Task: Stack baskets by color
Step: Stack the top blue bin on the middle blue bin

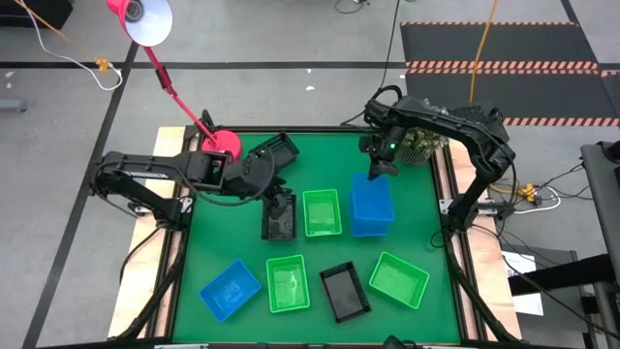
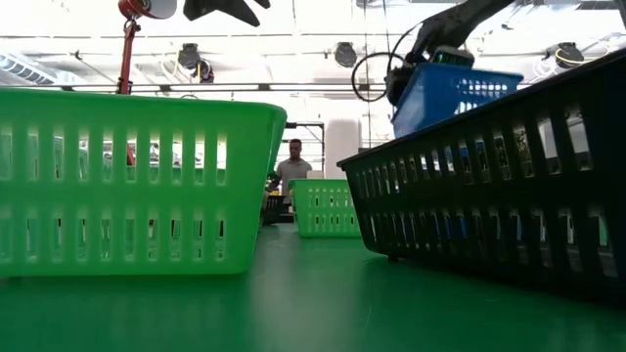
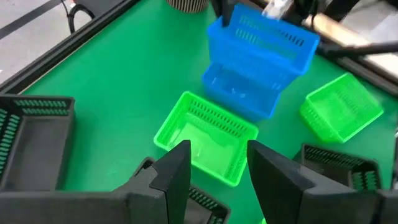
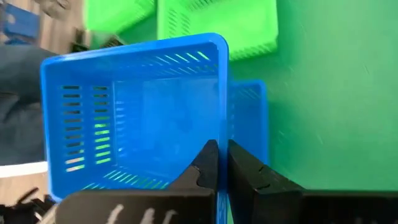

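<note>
**Q:** Where do your grippers stand?

**A:** Your right gripper [image 4: 222, 163] is clenched on the rim of a blue basket [image 1: 371, 199], holding it tilted above a second blue basket [image 4: 249, 118]; the right wrist view shows that pinch. Your left gripper [image 3: 217, 165] hangs parted and empty over a black basket [image 1: 279, 215], beside a green basket [image 1: 322, 211].

**Q:** What stays hidden?

**A:** The low view is blocked by a near green basket [image 2: 127, 176] and a near black basket [image 2: 509, 186].
</note>
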Action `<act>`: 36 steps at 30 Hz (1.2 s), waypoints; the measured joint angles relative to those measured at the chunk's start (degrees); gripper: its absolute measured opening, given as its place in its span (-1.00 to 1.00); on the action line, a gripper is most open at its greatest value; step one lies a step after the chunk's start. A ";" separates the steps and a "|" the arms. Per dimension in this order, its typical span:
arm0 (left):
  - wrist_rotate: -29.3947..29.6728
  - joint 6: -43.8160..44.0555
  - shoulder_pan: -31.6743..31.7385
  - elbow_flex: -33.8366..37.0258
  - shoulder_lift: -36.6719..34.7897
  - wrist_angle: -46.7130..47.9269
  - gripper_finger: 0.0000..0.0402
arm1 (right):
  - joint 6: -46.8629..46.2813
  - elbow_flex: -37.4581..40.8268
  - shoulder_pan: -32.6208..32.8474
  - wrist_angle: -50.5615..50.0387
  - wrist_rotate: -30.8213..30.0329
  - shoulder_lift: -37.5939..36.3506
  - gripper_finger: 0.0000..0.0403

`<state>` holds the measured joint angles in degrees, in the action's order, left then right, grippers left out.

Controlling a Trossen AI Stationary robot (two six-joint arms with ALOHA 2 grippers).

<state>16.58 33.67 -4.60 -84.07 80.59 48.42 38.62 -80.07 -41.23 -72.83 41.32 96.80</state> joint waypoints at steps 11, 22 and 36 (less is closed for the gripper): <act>-0.17 -0.13 -0.42 0.02 1.93 -4.51 -0.22 | 0.47 1.97 0.79 1.73 -8.49 0.87 -0.98; 0.00 -1.47 -0.38 0.02 1.93 -4.91 -0.22 | -0.78 7.70 2.46 8.43 -9.48 0.86 -0.94; 0.02 -2.11 0.09 0.02 1.93 -5.02 -0.22 | -3.86 7.74 3.50 5.78 -9.78 -1.10 -0.95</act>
<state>16.60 31.56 -4.51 -84.05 82.52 43.40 34.76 -72.34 -37.74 -67.05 31.54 95.69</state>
